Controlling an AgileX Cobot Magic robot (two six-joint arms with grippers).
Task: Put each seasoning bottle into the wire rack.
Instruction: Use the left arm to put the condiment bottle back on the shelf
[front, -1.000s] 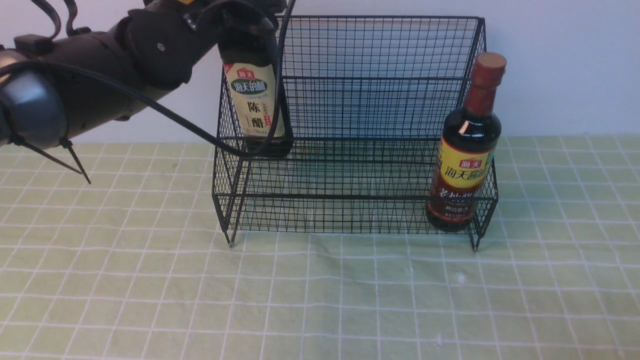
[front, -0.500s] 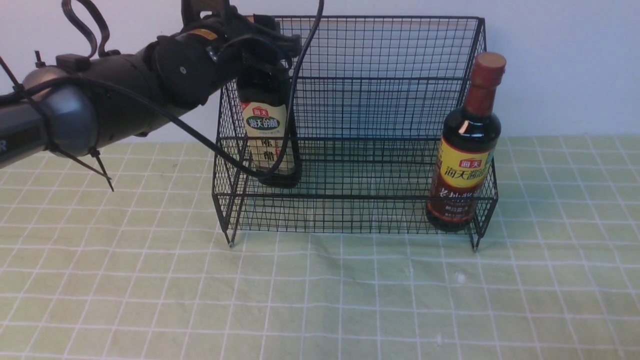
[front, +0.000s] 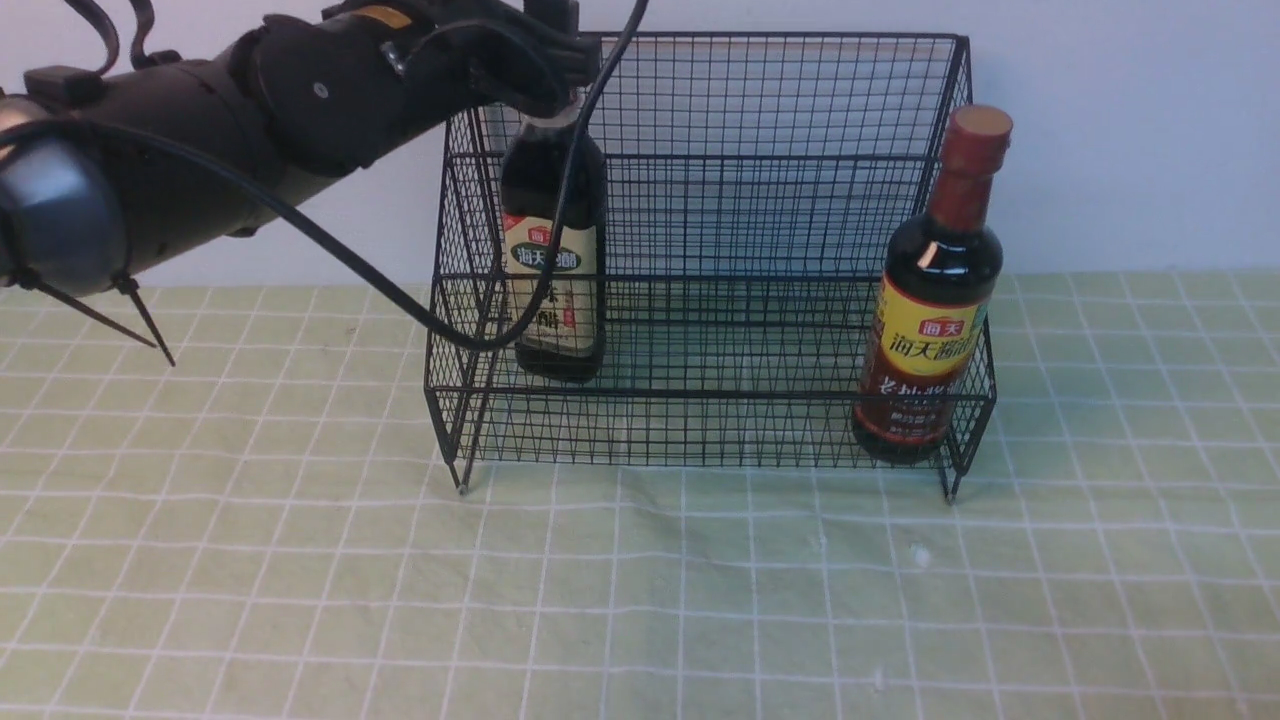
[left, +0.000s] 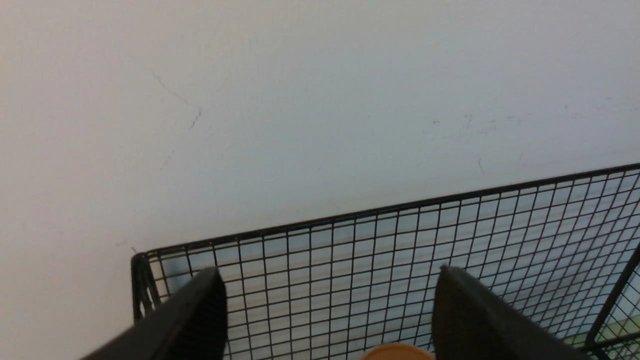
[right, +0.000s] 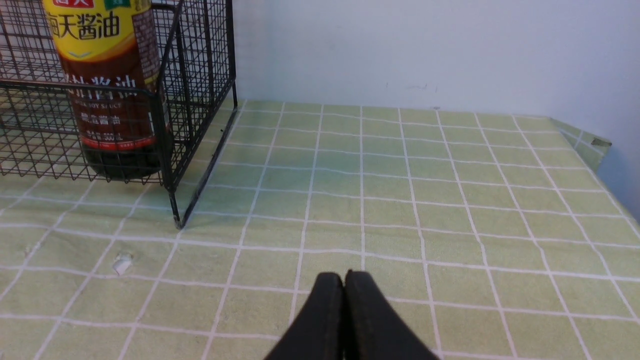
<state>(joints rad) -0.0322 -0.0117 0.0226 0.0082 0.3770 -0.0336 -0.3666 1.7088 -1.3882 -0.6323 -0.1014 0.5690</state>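
The left pincer hangs released over the gold-capped bottle, its fingers spread wide on either side of the cap without touching it. That bottle stands upright inside the wire rack near its left side, and the red-necked bottle stands in the lower tier's front right corner. The right pincer is clenched on nothing above the table.

Soft, even, fairly bright light fills every view. Under the wire rack the checked cloth carries only a faint, diffuse shadow. A small glare spot sits on the red-necked bottle. The left gripper and right gripper look blurred, close to their lenses.
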